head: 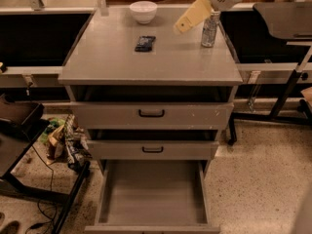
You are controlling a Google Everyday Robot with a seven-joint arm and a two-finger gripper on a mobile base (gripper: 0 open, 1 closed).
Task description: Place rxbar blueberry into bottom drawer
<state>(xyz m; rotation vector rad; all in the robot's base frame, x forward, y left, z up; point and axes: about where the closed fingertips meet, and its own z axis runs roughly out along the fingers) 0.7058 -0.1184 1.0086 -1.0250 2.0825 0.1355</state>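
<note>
The rxbar blueberry (pixel 145 43) lies flat on the cabinet top (pixel 146 65), upper centre. Its long axis seems to run up the frame, leaning slightly right. A white bowl (pixel 143 11) sits beyond it and a silver can (pixel 209 29) stands to the right. Between the bar and the can hovers the gripper (pixel 182 25), holding nothing; whether its fingers are open or closed cannot be told. The bottom drawer (pixel 151 194) gapes open below.

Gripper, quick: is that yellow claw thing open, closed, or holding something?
Gripper: hovering over the cabinet top, between the rxbar blueberry and the silver can, not touching the bar, holding nothing; open or closed cannot be told.
</note>
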